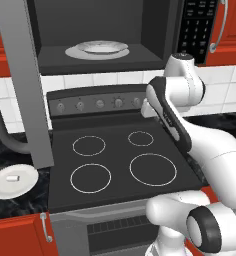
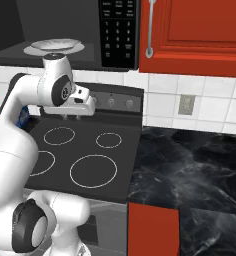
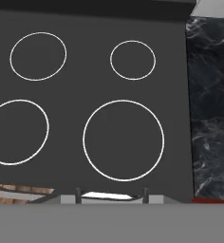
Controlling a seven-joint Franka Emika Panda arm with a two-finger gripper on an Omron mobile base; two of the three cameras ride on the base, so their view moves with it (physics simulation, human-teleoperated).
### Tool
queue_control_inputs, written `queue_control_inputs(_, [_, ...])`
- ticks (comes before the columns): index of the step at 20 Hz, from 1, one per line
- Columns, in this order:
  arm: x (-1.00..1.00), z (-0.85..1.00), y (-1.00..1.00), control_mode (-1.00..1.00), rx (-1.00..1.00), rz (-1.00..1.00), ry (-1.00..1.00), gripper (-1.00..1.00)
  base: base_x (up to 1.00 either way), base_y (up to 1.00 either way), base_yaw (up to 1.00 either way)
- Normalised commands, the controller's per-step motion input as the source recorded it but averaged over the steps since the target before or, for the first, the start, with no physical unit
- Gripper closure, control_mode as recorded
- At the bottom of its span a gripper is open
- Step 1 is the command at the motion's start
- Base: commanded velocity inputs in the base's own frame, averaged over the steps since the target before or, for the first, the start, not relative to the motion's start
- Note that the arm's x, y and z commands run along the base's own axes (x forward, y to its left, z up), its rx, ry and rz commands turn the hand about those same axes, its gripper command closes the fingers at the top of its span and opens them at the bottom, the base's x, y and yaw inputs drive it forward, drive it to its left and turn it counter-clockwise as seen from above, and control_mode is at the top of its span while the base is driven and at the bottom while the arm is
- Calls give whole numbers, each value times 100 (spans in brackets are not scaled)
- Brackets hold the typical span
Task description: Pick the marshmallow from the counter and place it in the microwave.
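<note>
Left base view, marshmallow (image 1: pixel 12 177): tiny white block lying on a round white plate (image 1: pixel 25 185), on the black marble counter (image 1: pixel 20 202) left of the stovetop (image 1: pixel 117 162); well apart from the arm.
Left base view, microwave (image 1: pixel 110 30): mounted above the stove, cavity open, grey door (image 1: pixel 25 85) swung out and hanging down over the stove's left edge, near the plate; a second white plate (image 1: pixel 100 48) sitting inside.
Left base view, arm: folded high over the stove's right half, wrist near the knob panel (image 1: pixel 97 104); fingers hidden behind the wrist.
Right base view, gripper (image 2: pixel 70 117): hanging under the white hand above the back of the stovetop, pointing down; nothing visibly held; how far apart the fingers stand cannot be told.
Right base view, surroundings: keypad panel (image 2: pixel 118 32) beside a red cabinet (image 2: pixel 195 35); more black counter to the right of the stove.
Hand view, below the hand: four white burner rings, marble strip at the right edge; no marshmallow underneath.
Stage, as judged: reach not yet begun; whole pick and place left to do.
Risk, door: open door standing between arm and plate; a straight sideways swing likely to clip it.
Risk, grasp: very small block on a slick plate; slightly off-centre closing likely to push it away or tip the plate.
Risk, placing: cavity already holding a plate; a hasty release could drop the block off the ledge.
</note>
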Motion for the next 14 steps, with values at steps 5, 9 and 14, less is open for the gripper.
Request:
queue_control_inputs(5, [-29, -13, 1, -100, -3, 1, 0, -100, 0, 0, 0])
queue_control_inputs(9, [-61, -40, 48, -100, -7, 15, 0, -100, 0, 0, 0])
queue_control_inputs(14, [-65, -21, 99, -100, 0, 47, 0, -100, 0, 0, 0])
